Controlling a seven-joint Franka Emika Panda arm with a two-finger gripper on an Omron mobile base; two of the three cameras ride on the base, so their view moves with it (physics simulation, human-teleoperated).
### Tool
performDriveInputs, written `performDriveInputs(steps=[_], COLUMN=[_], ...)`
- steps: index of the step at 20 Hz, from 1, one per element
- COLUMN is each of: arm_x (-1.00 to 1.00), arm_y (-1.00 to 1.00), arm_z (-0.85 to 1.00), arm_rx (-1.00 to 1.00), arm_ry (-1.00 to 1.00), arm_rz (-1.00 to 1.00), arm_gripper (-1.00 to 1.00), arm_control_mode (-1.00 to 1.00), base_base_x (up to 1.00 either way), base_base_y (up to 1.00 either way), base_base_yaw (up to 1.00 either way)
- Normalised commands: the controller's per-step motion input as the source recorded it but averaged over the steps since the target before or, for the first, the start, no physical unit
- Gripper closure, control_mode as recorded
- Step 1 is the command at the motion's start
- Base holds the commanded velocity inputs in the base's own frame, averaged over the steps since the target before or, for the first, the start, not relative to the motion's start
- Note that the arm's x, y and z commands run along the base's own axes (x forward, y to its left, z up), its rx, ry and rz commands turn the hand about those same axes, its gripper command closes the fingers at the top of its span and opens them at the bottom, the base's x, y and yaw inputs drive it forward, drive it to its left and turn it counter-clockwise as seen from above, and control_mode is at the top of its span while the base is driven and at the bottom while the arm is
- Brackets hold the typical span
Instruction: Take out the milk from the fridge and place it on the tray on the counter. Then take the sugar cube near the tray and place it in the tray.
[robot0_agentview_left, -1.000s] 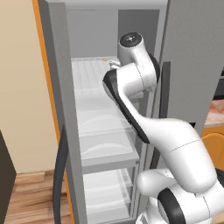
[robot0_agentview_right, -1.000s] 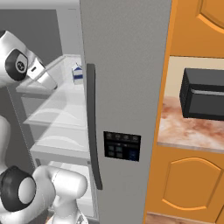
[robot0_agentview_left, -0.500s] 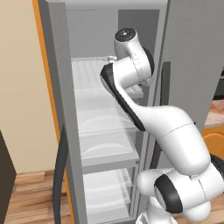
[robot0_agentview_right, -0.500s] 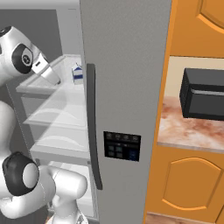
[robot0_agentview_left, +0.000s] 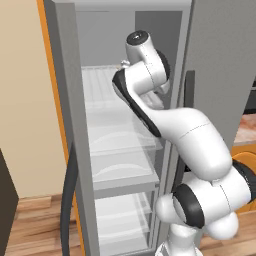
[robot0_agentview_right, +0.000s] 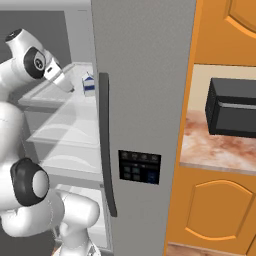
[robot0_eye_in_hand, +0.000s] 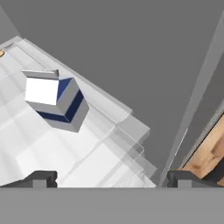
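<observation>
the gripper (robot0_eye_in_hand: 107, 179), jaws spread wide and holding nothing, is being carried deeper into the fridge (robot0_agentview_right: 145, 75) than a second ago. just beyond it, the milk (robot0_eye_in_hand: 54, 103) is standing untouched on the upper shelf (robot0_eye_in_hand: 105, 144), so grasping is being approached.

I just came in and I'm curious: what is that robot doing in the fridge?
The robot arm is reaching into the open fridge toward the milk, which stands on an upper shelf. Its gripper is open and has not touched the carton yet; the milk sits ahead of it and off to one side.
</observation>
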Motion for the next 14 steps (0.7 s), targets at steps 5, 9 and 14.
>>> performDriveInputs(steps=[5,9,14], arm_x=[0.55,0.37,0.40], arm_y=[0.01,0.00,0.02], arm_z=[0.00,0.00,0.00], arm_rx=[0.00,0.00,0.00], arm_ry=[0.01,0.01,0.00], arm_rz=[-0.03,-0.02,-0.04], arm_gripper=[-1.00,-1.00,-1.00], arm_control_mode=[-1.00,-1.00,-1.00], base_base_x=[0.00,0.00,0.00], base_base_y=[0.00,0.00,0.00], base_base_yaw=[0.00,0.00,0.00])
